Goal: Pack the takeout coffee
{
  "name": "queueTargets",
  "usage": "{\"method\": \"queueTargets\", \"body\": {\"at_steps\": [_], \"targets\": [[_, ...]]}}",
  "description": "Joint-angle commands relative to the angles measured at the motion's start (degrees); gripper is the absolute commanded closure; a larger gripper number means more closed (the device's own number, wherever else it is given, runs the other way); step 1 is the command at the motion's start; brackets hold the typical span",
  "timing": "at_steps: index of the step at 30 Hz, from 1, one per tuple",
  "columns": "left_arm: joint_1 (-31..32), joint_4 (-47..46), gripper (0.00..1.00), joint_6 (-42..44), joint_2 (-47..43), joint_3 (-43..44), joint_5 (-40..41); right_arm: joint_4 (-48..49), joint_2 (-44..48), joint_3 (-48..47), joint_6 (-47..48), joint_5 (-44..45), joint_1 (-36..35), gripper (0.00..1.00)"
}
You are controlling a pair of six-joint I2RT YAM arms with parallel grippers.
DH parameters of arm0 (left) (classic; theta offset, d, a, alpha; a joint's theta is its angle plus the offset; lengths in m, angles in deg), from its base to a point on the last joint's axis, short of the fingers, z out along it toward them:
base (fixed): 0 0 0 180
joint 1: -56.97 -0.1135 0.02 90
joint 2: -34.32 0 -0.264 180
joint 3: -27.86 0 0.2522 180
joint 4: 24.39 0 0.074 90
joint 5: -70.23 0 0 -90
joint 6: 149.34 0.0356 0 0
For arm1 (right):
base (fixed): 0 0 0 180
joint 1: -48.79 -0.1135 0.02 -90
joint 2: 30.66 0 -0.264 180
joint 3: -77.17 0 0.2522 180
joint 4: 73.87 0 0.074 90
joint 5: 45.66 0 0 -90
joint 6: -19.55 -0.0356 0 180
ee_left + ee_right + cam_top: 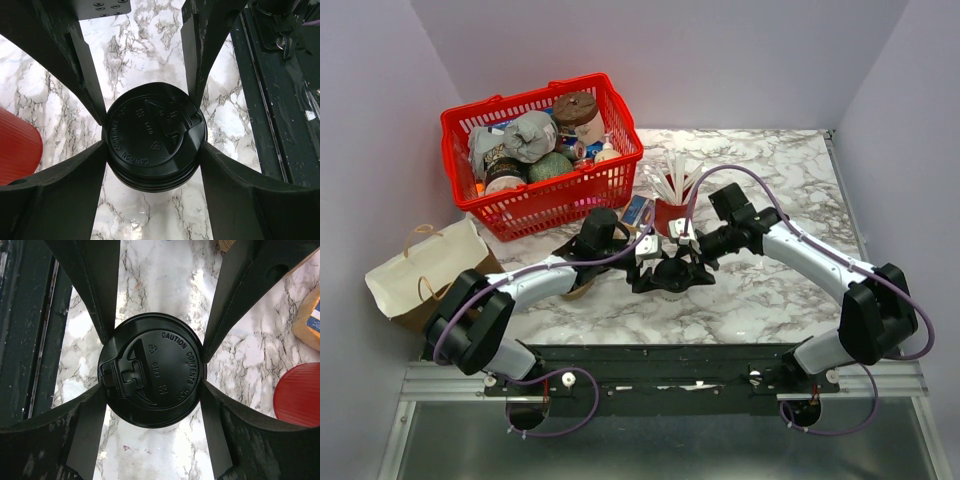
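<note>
**Grippers.** The left gripper (153, 146) and the right gripper (152, 385) are both lowered over the same cup from opposite sides. Each has its jaws spread wide. Together the four fingers (60, 200) ring the black lid, with their tips at its rim. The wrist views look straight down on the lid, so it cannot be told whether either pair is actually pinching the cup or only resting against it.

**Task item.** The takeout coffee (150, 370) stands upright on the marble table (770, 290), near the front centre, with its lid fitted. It sits just to the near side of the red cup (670, 212), which holds white cutlery (670, 180). The two cups are apart.

**Surroundings.** A red basket (535, 100) full of groceries sits at the back left. A paper bag (425, 270) with handles is at the left edge of the table, well apart from the coffee.

**Progress.** This is judged to be an early stage.
- Done: both arms are positioned around the cup.
- Not yet done: the cup is on the table and has not been lifted.
- Remaining: get a firm hold, lift the cup, carry it upright to the container and set it inside. The container is most likely the paper bag.
- Note: the bag's opening is not clearly shown and may need holding open.
</note>
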Motion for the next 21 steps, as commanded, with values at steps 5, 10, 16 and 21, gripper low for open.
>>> {"method": "queueTargets", "body": {"at_steps": [5,10,16,21], "targets": [[-0.1,-8.9,0.23,-11.2,8.1,-6.8,-1.6,-1.4,-4.2,4.6,-3.8,3.1,-3.5,0.22],[-0.2,-23.7,0.24,-20.0,12.9,-9.6,-2.3,-1.5,-4.9,4.5,-5.0,3.3,-3.5,0.22],[-0.1,-36.2,0.25,-27.2,18.3,-12.5,-2.3,-1.8,-5.6,4.6,-5.2,3.6,-3.6,0.22],[-0.2,-40.6,0.27,-29.3,20.3,-14.7,-2.1,-1.8,-5.7,3.7,-6.6,2.7,-3.8,0.22]]}}
